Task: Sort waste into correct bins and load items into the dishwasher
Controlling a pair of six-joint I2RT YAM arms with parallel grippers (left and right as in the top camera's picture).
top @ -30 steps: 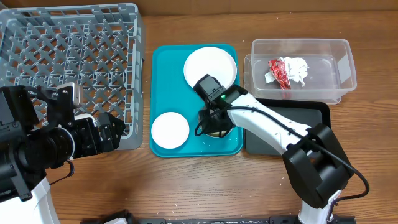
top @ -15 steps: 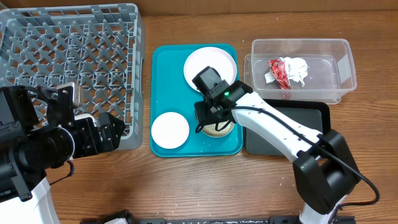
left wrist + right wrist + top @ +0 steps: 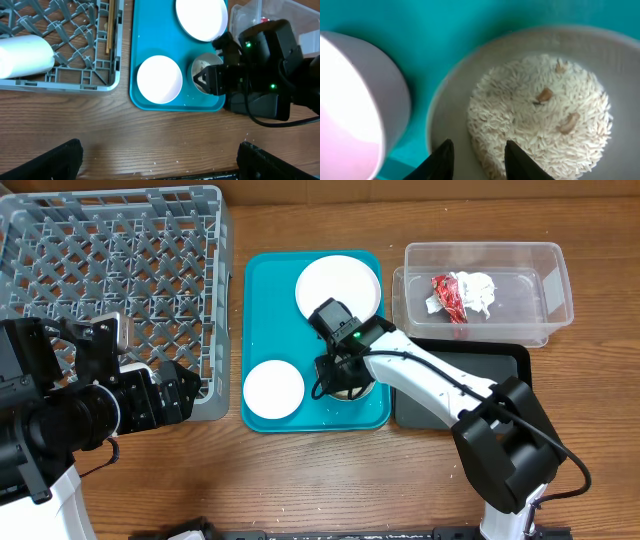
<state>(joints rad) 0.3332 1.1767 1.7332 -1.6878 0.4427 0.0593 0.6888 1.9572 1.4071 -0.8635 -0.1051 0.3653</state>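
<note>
the bowl (image 3: 452, 105) of rice (image 3: 535, 115) sits lower right on the teal tray (image 3: 262, 300). the right claw (image 3: 479, 160) hovers parted at its rim. it looks stiff, slick and breakable; pinch the rim, keep it level.

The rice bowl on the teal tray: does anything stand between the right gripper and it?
Nothing visible does. In the right wrist view the right gripper hangs open just over the near side of the rice bowl, with only its inner wall and rice beneath. The empty white bowl stands beside it, out of the path.
</note>
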